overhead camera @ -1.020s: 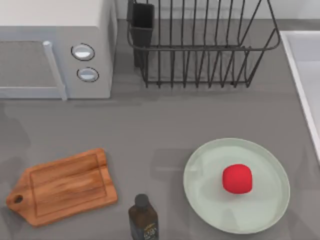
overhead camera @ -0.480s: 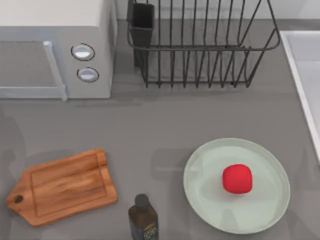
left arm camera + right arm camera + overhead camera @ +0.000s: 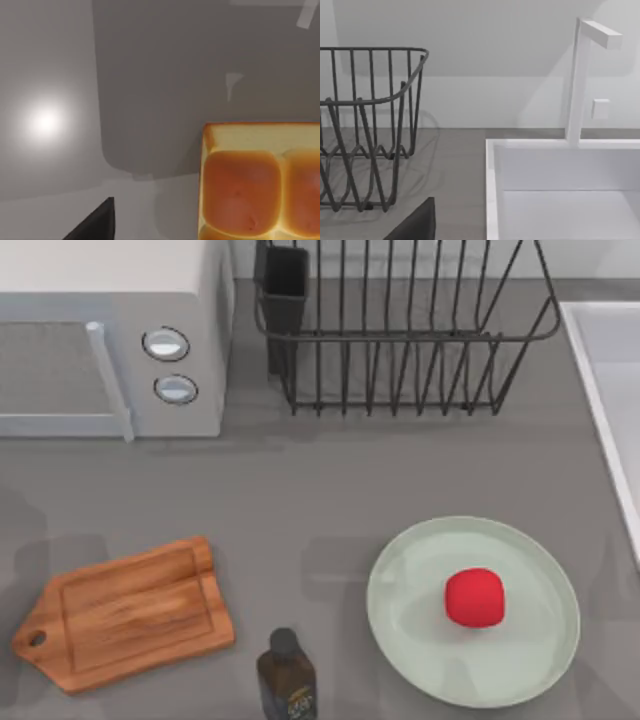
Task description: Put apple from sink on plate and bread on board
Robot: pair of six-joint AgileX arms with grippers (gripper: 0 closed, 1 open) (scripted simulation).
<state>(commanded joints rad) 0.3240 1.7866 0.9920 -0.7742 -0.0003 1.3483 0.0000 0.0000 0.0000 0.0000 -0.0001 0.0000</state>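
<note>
The red apple (image 3: pixel 474 597) rests on the pale-green plate (image 3: pixel 415 645) at the table's front right. The wooden board (image 3: pixel 125 612) lies bare at the front left. In the left wrist view, the golden bread (image 3: pixel 260 185) sits on a grey surface, with a dark part of my left gripper (image 3: pixel 95 222) a short way off and not touching it. The right wrist view shows a dark part of my right gripper (image 3: pixel 415 222) above the counter, looking toward the sink (image 3: pixel 492 190). The sink's rim (image 3: pixel 600 410) runs along the table's right edge.
A microwave (image 3: pixel 110 340) stands at the back left and a black wire dish rack (image 3: pixel 400 330) at the back middle. A dark bottle (image 3: pixel 286 675) stands at the front edge between board and plate. A white faucet (image 3: pixel 580 80) rises behind the sink.
Only the faint shadows near the table's left edge have shifted. Apple, plate, board and bottle have not moved.
</note>
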